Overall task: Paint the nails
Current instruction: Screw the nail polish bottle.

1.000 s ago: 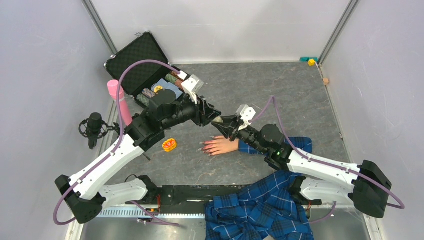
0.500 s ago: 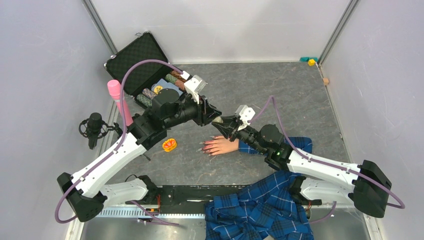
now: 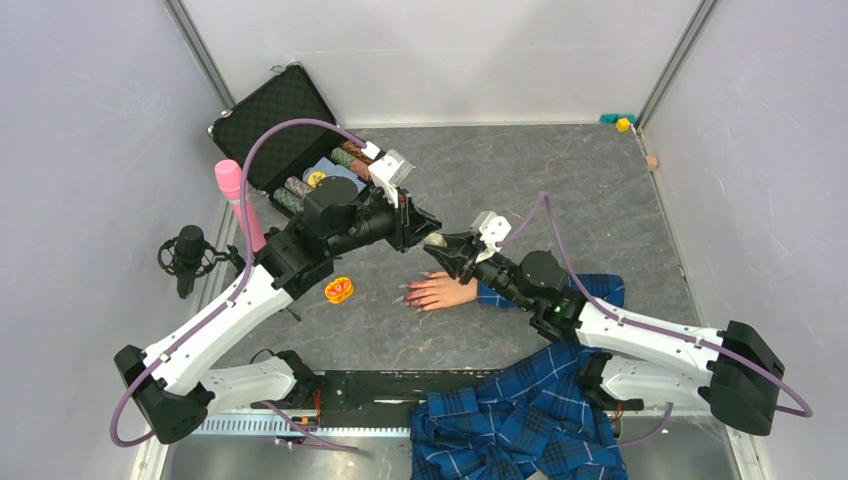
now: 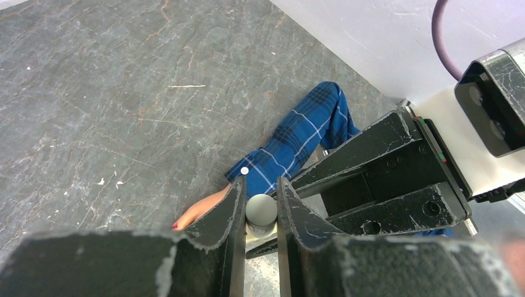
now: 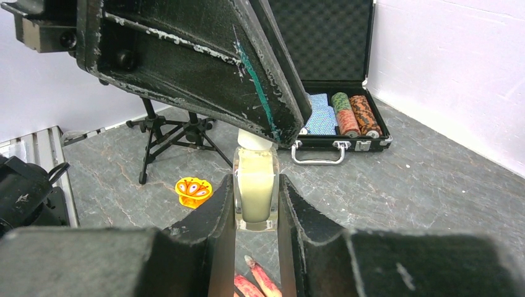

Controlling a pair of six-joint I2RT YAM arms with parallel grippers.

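Near edge: loose blue plaid cloth (image 3: 520, 420) lies heaped between the arm bases, as it did a second ago.

Mid table (image 3: 580, 180): the mannequin hand (image 3: 442, 291) lies flat, its plaid sleeve (image 4: 297, 136) running toward the right arm. The nails (image 3: 404, 294) point left, greyish, directly below the two end effectors. The hand has not moved.

Above the hand: the right end effector (image 5: 255, 201) is clamped on the body of a small clear bottle (image 5: 255, 185) of pale polish, held upright, same as before.

Change: the left end effector (image 4: 260, 192) stood wider a second ago. It has drawn in on the white cap (image 4: 261, 210), a finger tight to each side, with no gap visible in the left wrist view.

Reading: both ends of the bottle are now held, so the cap can be twisted off. The brush is not out yet. No nail has been touched.

Left of the hand: an orange toy (image 5: 194, 190); far: an open black case (image 5: 334, 62), undisturbed.
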